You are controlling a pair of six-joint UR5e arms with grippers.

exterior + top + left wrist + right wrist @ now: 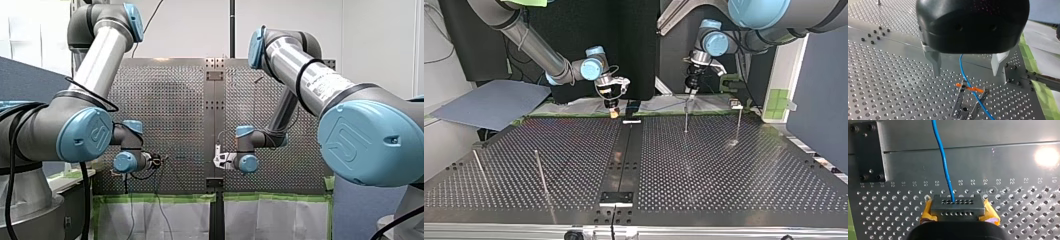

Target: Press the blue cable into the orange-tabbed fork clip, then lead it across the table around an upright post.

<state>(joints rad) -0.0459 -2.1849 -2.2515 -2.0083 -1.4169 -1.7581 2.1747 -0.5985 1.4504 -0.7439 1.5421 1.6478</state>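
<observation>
**Counter stock, by count**
- Arms: two, my left arm and my right arm.
- Grippers: two, the left gripper and the right gripper.
- Metal fingers on the left gripper: two.
- Yellow pads on the right gripper: two.
- Blue cable: one.
- Fork clip: one, with one orange tab.
- Upright posts: four in the top view, two at its left and two at its right.
- Perforated counter: one.
- Grey sheet: one, at the top view's left.
- Dark screwed plate: one in the right wrist view.
</observation>
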